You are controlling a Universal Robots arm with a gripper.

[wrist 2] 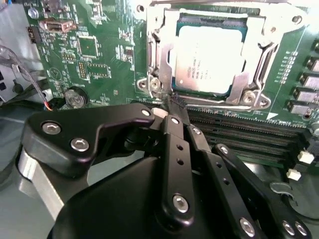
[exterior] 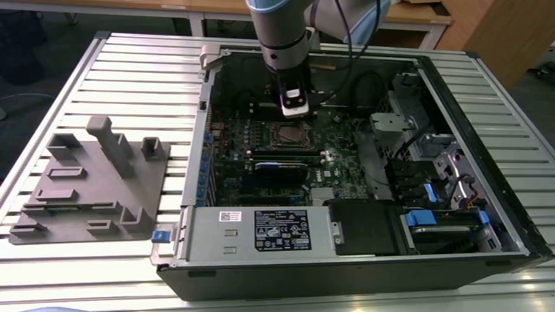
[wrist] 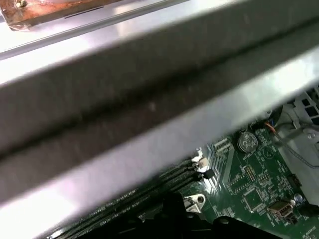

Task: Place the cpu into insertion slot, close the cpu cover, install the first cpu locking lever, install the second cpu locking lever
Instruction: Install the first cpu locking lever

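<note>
Under cpu cover (wrist 2: 212, 30), cpu (wrist 2: 209, 59) flat.

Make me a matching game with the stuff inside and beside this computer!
Things:
1. cpu
2. cpu cover
3. gripper
4. grey plastic holder

Places or states:
A. on the slatted table, at the exterior view's left of the computer case
B. silver frame down around the chip
C. fingertips together beside the socket's corner
D. lying in the insertion slot

Pairs: 1-D, 2-B, 3-C, 4-A
</note>
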